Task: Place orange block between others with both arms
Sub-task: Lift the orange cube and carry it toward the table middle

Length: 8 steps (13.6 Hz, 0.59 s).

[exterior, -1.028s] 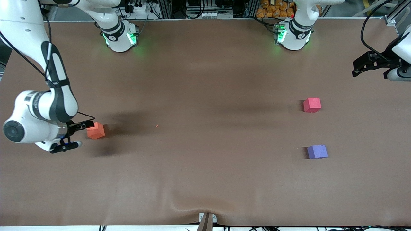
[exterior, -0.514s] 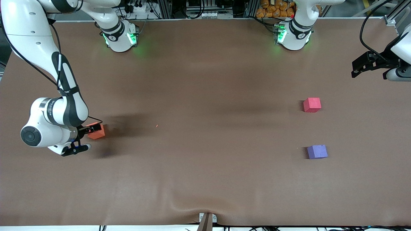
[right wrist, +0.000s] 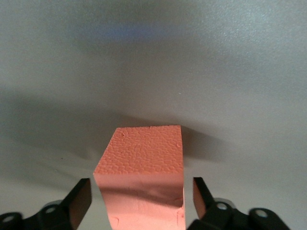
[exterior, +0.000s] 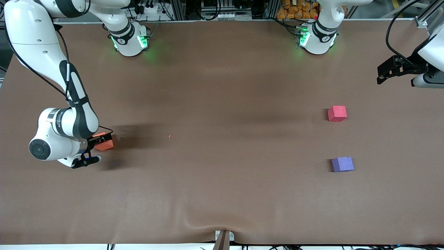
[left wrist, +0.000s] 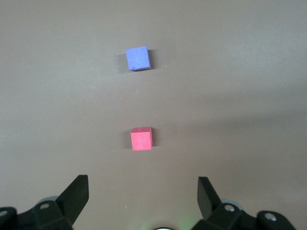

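The orange block (exterior: 107, 146) lies on the brown table near the right arm's end. My right gripper (exterior: 100, 143) is low over it, open, with one finger on each side of the orange block (right wrist: 144, 163) and a narrow gap on both sides. The pinkish-red cube (exterior: 337, 113) and the purple-blue cube (exterior: 342, 164) sit apart near the left arm's end, the purple one nearer the front camera. My left gripper (exterior: 383, 75) hangs open and empty above the table edge at that end. Its wrist view shows the pinkish-red cube (left wrist: 141, 140) and the purple-blue cube (left wrist: 138, 58).
The brown table mat (exterior: 222, 146) stretches bare between the orange block and the two cubes. A small bracket (exterior: 223, 238) sits at the table's front edge. Both arm bases (exterior: 130, 40) glow green at the back.
My right arm has lowered over the orange block, so its fingers now straddle the cube. The left gripper has stayed in place. The cubes have not moved.
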Each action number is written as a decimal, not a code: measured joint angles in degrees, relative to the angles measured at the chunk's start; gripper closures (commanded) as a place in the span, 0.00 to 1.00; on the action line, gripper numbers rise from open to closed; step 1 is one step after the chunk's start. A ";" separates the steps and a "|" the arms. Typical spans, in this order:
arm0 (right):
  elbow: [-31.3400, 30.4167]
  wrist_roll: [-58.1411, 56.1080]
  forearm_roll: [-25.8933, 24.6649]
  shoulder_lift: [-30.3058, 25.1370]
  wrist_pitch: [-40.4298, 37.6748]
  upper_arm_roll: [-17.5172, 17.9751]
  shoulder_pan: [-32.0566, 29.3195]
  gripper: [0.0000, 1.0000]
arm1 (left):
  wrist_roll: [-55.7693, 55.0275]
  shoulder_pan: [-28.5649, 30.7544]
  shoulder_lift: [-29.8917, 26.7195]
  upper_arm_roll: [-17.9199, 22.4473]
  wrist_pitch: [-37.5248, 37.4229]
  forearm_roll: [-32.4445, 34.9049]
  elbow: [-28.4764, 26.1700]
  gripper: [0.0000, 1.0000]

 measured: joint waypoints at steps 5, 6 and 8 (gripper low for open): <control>1.26 -0.69 -0.02 -0.31 0.67 0.06 0.49 0.79 | 0.00 0.28 0.00 0.27 0.02 0.00 0.25 0.00; 2.48 -0.69 -0.02 -0.51 1.04 0.10 1.03 0.79 | 0.00 0.38 0.00 0.36 0.02 0.00 0.25 0.00; 5.78 0.67 0.12 -1.39 1.20 0.25 3.14 0.79 | 0.00 0.75 0.00 0.53 0.02 0.00 0.25 0.00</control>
